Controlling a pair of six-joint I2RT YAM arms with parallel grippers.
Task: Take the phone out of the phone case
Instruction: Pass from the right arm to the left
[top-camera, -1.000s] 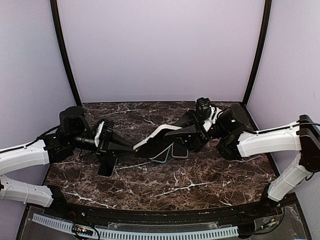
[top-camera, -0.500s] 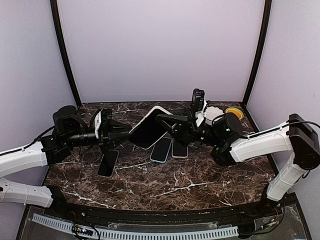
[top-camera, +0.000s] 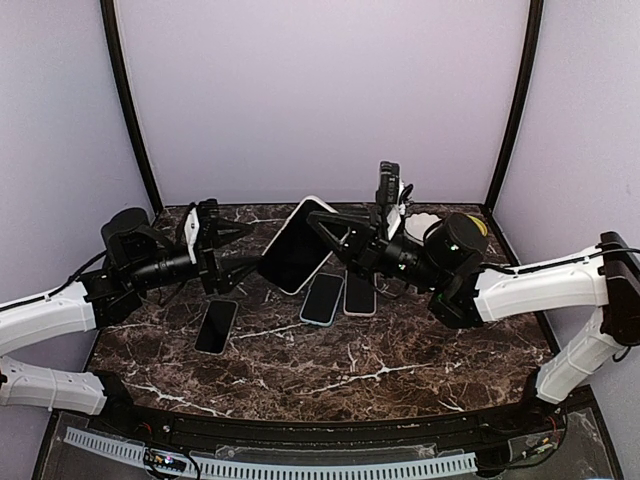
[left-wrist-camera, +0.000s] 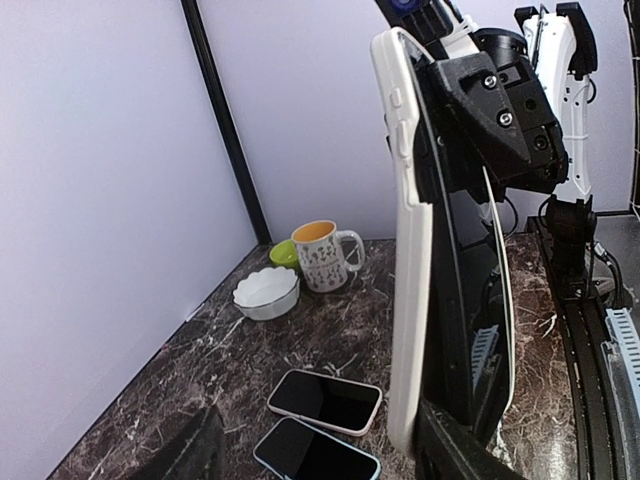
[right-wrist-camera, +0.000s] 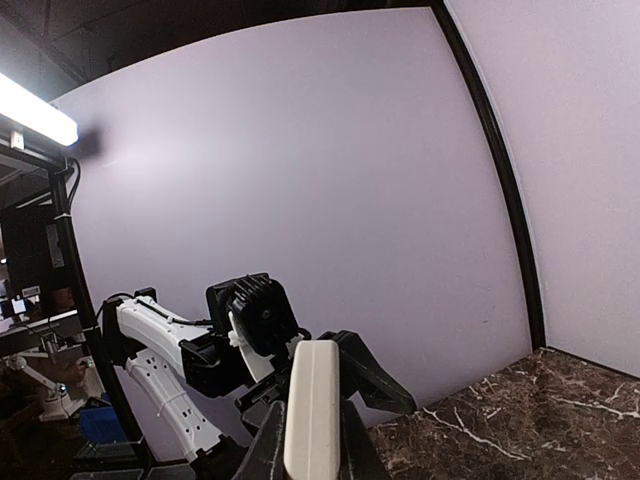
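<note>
- My right gripper pinches the cased phone, holding it tilted in the air above the back-middle of the counter.
- My left gripper hangs spread just beside the phone's left edge, gripping nothing.
- I'd hook a left finger under the white case at one corner and peel, with the right clamp firm.
- Other phones lie on the counter below, and a slip would likely land there.

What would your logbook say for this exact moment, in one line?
left gripper: open | right gripper: shut on cased phone, tilted above table | extraction: not yet done
</note>
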